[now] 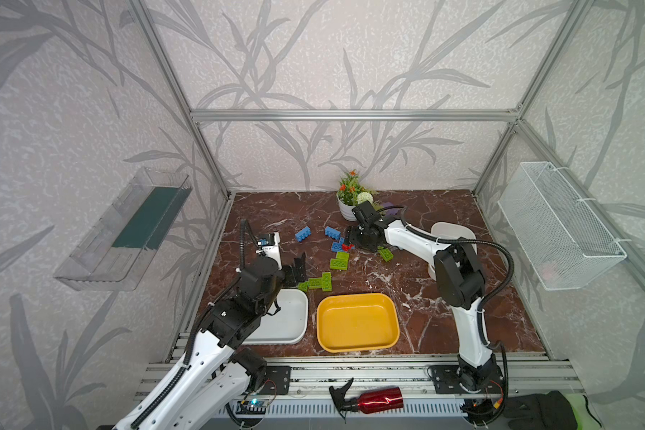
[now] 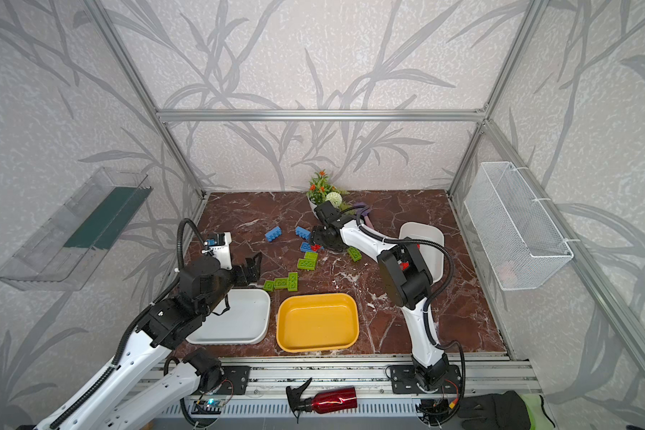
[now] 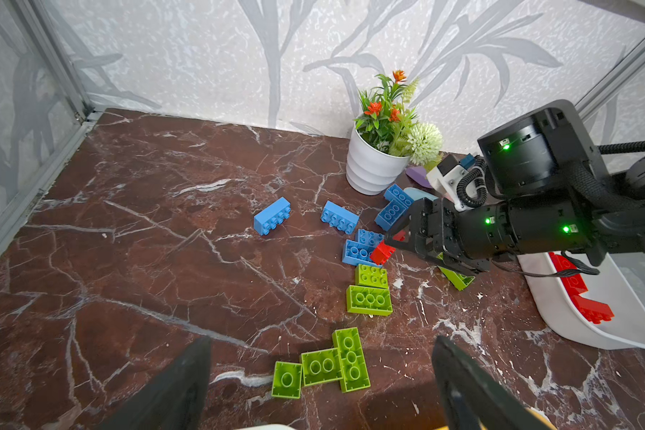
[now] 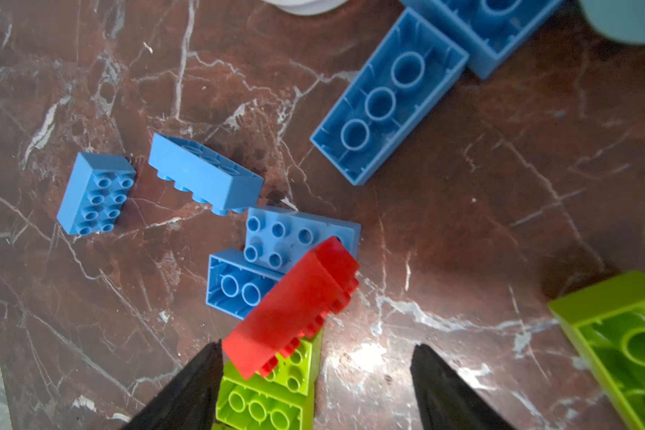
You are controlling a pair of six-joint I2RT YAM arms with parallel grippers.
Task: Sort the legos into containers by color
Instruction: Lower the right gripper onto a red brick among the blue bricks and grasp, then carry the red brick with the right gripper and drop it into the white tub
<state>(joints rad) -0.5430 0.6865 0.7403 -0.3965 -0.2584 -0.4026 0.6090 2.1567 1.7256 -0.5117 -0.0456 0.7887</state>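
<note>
Top views, bench (image 1: pixel 417 298): red-brown marble; the clock is read from its middle.
Top views, containers: yellow tub (image 1: pixel 356 324) at 6 o'clock; near white tub (image 1: pixel 295 316) at 8 o'clock, partly under the left arm; far white tub (image 1: pixel 453 230) at 3 o'clock, behind the right arm.
Top views, legos: loose on the bench; blue bricks (image 1: pixel 302 233) from 10 to 12 o'clock; lime bricks (image 1: pixel 339 260) near the middle and toward 8 o'clock; one red brick (image 1: pixel 347 247) among the blue ones.
Top views, flower pot (image 1: pixel 346 210): at 12 o'clock, by the back wall.
Top views, left jaws: apart at 9 o'clock, holding nothing.
Top views, right jaws: at the red brick, just 11 o'clock of the middle.
Left wrist, left jaws: apart, with bare bench between them; lime trio (image 3: pixel 324 365) lies just ahead.
Left wrist, right jaws: apart, tips at the red brick.
Left wrist, far white tub: red bricks (image 3: pixel 592 311) lie inside it.
Right wrist, right jaws: wide apart, clamped on nothing.
Right wrist, red brick: tilted, resting across a blue brick (image 4: pixel 295 232) and a lime brick (image 4: pixel 269 402), one end close to one finger.
</note>
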